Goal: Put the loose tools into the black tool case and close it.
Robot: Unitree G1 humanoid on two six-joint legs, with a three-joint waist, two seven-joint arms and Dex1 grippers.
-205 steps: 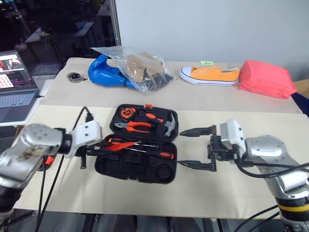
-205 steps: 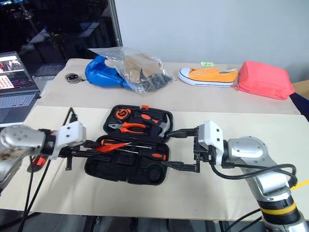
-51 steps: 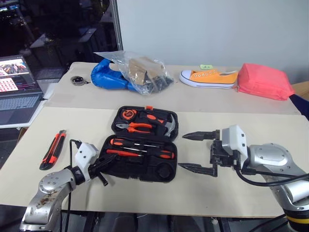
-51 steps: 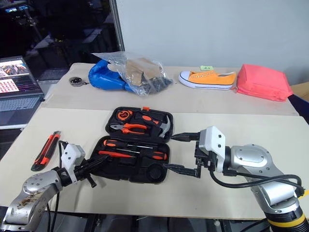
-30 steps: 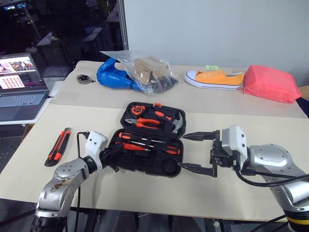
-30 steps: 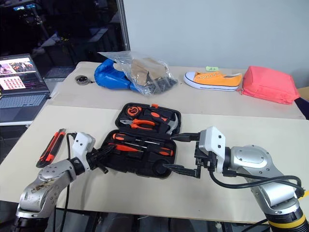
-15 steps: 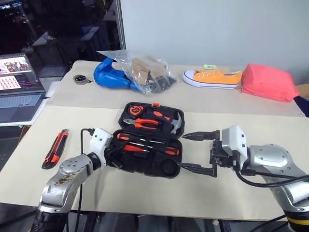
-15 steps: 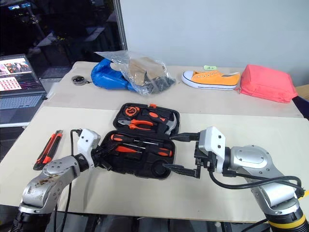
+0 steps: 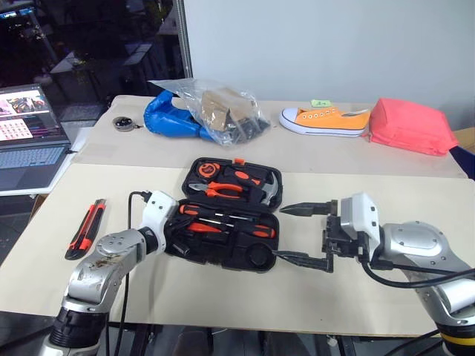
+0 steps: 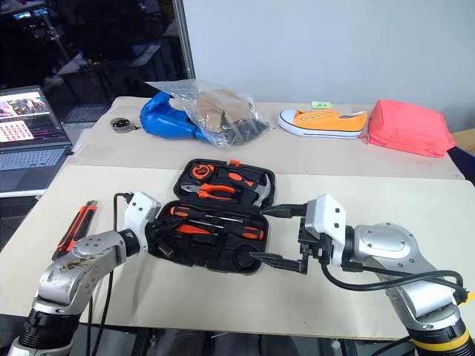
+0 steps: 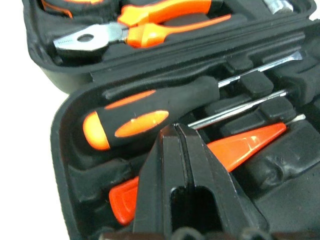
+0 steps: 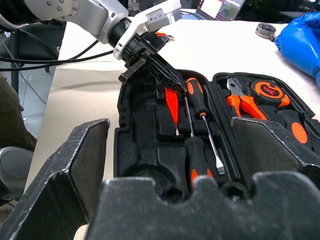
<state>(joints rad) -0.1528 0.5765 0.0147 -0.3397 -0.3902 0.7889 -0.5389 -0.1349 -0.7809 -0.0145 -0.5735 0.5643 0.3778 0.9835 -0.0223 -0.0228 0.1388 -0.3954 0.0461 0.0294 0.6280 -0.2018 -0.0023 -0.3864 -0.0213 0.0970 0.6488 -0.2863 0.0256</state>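
Left wrist view: we find the left gripper (image 11: 176, 131) closed, empty, over the all-orange screwdriver (image 11: 227, 150) in the black plastic clamshell case (image 9: 223, 248); press gently to seat it. Right gripper (image 9: 303, 234) open at centre right.

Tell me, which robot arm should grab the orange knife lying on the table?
Probably the left. The utility knife lies on the table left of the tool case, close beside the left gripper. The open right gripper is across the case on the far side.

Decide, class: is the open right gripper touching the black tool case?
Cannot tell. In the left eye view the right gripper's lower finger ends at the black tool case's corner.
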